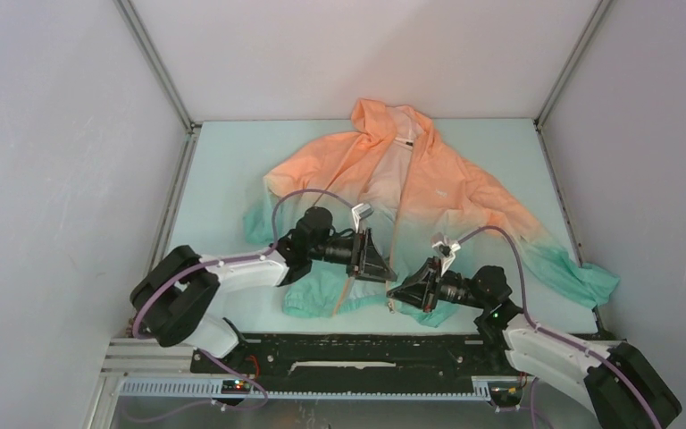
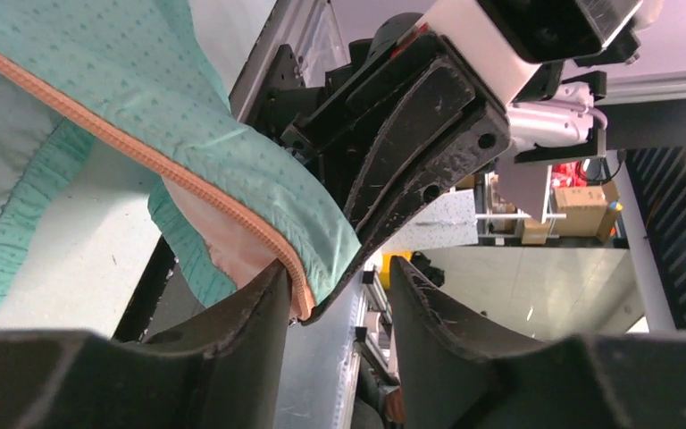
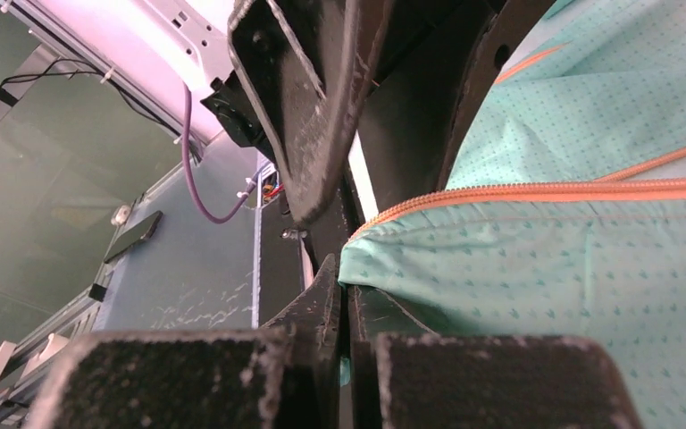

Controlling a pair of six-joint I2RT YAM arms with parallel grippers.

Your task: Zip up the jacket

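Observation:
The jacket (image 1: 411, 179) lies spread on the table, peach hood at the far end, teal hem near me, front open. My right gripper (image 1: 397, 293) is at the hem by the zipper. In the right wrist view it (image 3: 347, 295) is shut on the teal hem corner (image 3: 536, 268), just below the orange zipper tape (image 3: 545, 190). My left gripper (image 1: 384, 271) is just above it and open. In the left wrist view (image 2: 335, 308) the zipper's bottom end (image 2: 296, 299) rests against its left finger (image 2: 250, 322), and the right finger stands apart. The slider is not visible.
Grey enclosure walls and metal posts (image 1: 156, 67) surround the pale table (image 1: 223, 161). A black rail (image 1: 357, 353) runs along the near edge. The jacket's right sleeve (image 1: 581, 273) reaches toward the right wall. The two grippers sit very close together.

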